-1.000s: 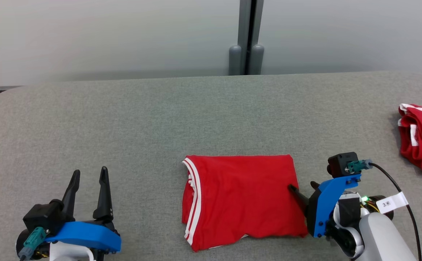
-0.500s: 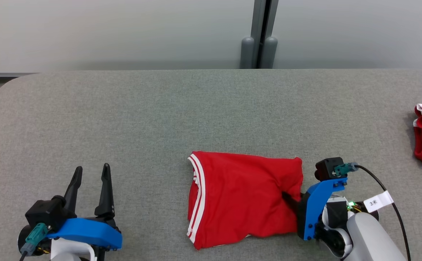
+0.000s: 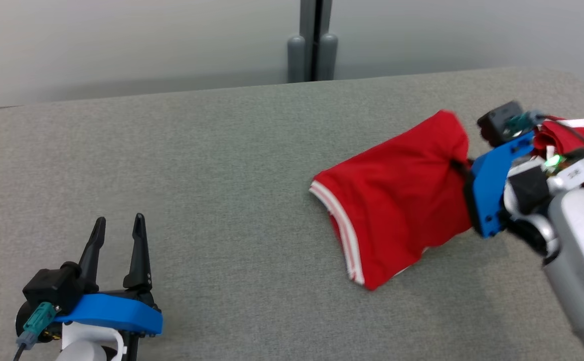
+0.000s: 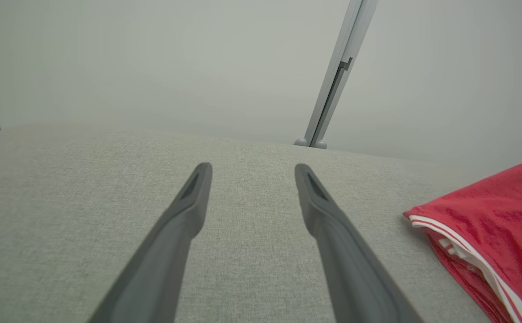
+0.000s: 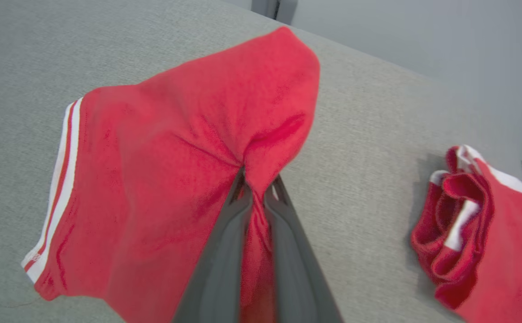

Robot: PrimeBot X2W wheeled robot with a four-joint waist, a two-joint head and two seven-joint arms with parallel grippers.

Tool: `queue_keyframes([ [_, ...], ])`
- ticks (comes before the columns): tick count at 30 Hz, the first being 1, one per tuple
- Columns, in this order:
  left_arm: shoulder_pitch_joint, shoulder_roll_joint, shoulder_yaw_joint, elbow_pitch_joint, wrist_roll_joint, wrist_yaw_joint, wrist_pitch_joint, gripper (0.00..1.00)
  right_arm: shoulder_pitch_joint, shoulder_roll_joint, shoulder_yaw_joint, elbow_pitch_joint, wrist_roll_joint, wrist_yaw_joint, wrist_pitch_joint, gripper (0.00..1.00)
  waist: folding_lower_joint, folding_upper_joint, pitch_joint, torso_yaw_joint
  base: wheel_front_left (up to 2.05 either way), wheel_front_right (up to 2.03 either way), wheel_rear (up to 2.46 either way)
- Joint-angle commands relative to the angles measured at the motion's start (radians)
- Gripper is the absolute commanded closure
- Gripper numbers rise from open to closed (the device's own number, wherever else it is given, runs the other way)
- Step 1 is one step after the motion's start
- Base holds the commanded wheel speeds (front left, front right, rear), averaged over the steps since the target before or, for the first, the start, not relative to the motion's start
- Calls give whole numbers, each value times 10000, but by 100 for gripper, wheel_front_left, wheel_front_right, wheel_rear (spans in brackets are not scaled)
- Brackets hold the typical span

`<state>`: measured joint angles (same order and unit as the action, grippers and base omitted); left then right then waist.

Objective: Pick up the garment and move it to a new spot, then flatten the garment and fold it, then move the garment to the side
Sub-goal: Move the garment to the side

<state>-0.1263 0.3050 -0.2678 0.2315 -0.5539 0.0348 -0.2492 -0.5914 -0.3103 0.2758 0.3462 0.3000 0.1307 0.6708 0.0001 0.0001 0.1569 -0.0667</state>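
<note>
The garment [image 3: 397, 195] is a folded red piece with white stripes along one edge, hanging lifted at the right of the grey table; it also shows in the right wrist view as the garment [image 5: 162, 179] and at the right edge of the left wrist view as the garment [image 4: 503, 224]. My right gripper [image 3: 460, 165] is shut on the garment's right edge, the cloth bunched between its fingers [image 5: 225, 251]. My left gripper [image 3: 117, 225] is open at the lower left, far from the garment, with nothing between its fingers [image 4: 189, 206].
A second crumpled red and white garment [image 5: 476, 233] lies at the table's far right, just behind my right wrist [image 3: 578, 135]. A grey post [image 3: 312, 45] stands behind the grey table [image 3: 196, 165], against a pale wall.
My right gripper closed on the garment's right edge, then lifted and carried it up and to the right, toward the second garment. The head camera also shifted. The left arm moved a little.
</note>
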Motion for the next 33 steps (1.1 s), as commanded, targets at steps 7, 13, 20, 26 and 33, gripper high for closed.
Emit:
queue_keyframes([
  [7, -527, 10, -45, -189, 112, -90, -61, 0, -1501, -2126, 344, -777, 592, 3, 918, 100, -1, -1, 545, -653, 0, 0, 0],
  [13, -1254, 248, -196, -308, 289, -257, 92, 0, -2407, -3643, 813, -816, 792, 3, 431, 100, -1, -1, 1418, -1043, 0, 0, 0],
  [20, -2065, 584, -251, -597, 498, -397, 374, 0, -2991, -4819, 820, 288, 552, 2, -1188, 100, -1, -1, 2575, -1036, 0, 0, 0],
  [26, -2535, 916, -271, -1057, 699, -354, 678, 0, -2882, -5163, 326, 1569, -164, 2, -1944, 100, -1, -1, 3472, -1022, 0, 0, 0],
  [33, -2782, 1133, -395, -1419, 852, -323, 926, 0, -2809, -4405, -926, 2951, -1602, 2, -2748, 50, -1, -1, 3847, -1036, 0, 0, 0],
])
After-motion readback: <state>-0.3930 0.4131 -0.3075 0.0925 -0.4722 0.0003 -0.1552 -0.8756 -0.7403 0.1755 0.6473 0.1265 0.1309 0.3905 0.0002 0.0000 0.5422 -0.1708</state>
